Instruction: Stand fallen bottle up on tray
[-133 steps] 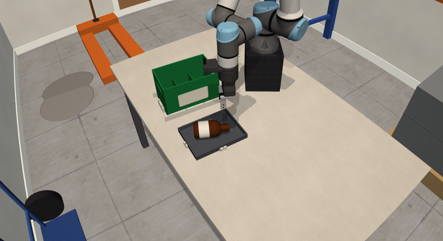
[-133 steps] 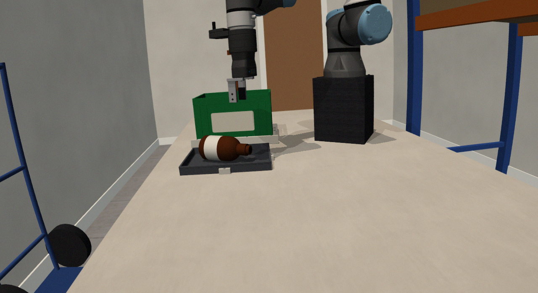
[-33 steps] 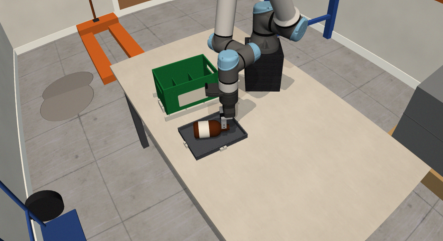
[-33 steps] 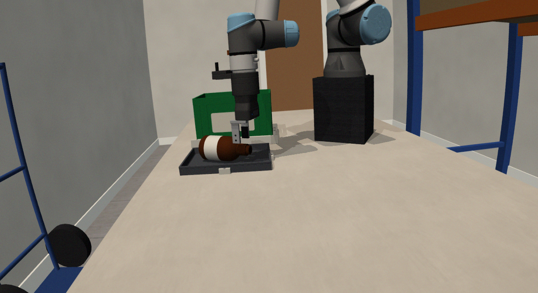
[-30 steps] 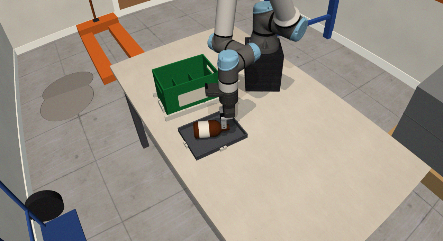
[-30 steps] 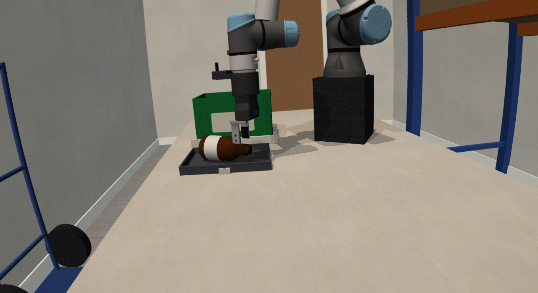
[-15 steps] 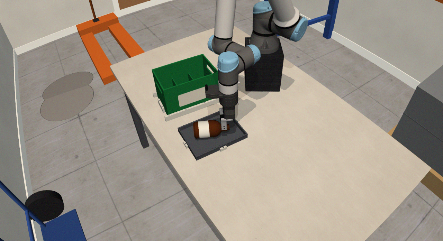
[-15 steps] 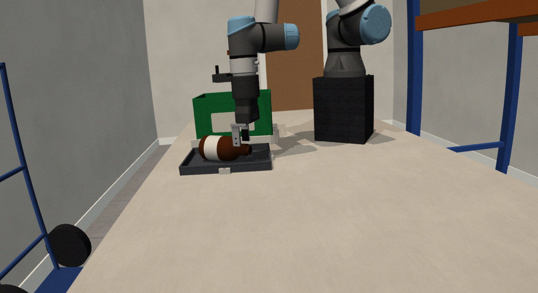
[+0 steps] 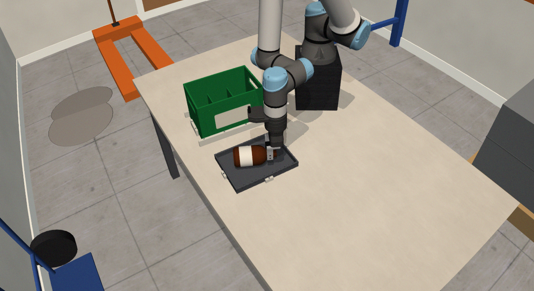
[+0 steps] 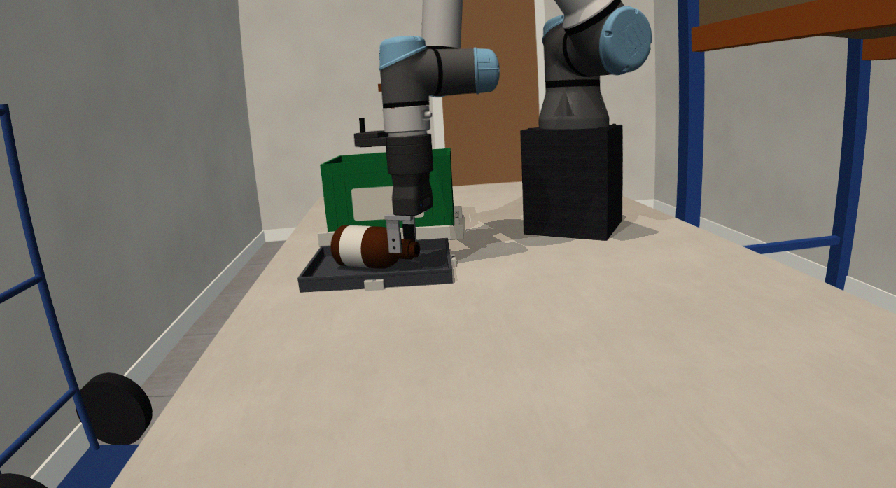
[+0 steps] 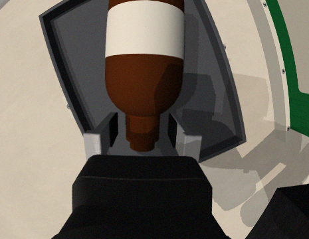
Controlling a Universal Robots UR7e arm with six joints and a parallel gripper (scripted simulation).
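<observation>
A brown bottle (image 9: 249, 156) with a white label lies on its side on the dark grey tray (image 9: 256, 166). It also shows in the exterior view (image 10: 369, 246) and in the wrist view (image 11: 145, 55). My gripper (image 9: 271, 153) points straight down and is open, low over the tray. Its two fingers stand on either side of the bottle's neck (image 11: 142, 130) with a gap on each side. The gripper also shows in the exterior view (image 10: 400, 237) and the wrist view (image 11: 142, 137).
A green crate (image 9: 223, 99) with dividers stands just behind the tray, on a pale base. The arm's black pedestal (image 9: 318, 82) stands to the right of the crate. The table's left edge runs close to the tray.
</observation>
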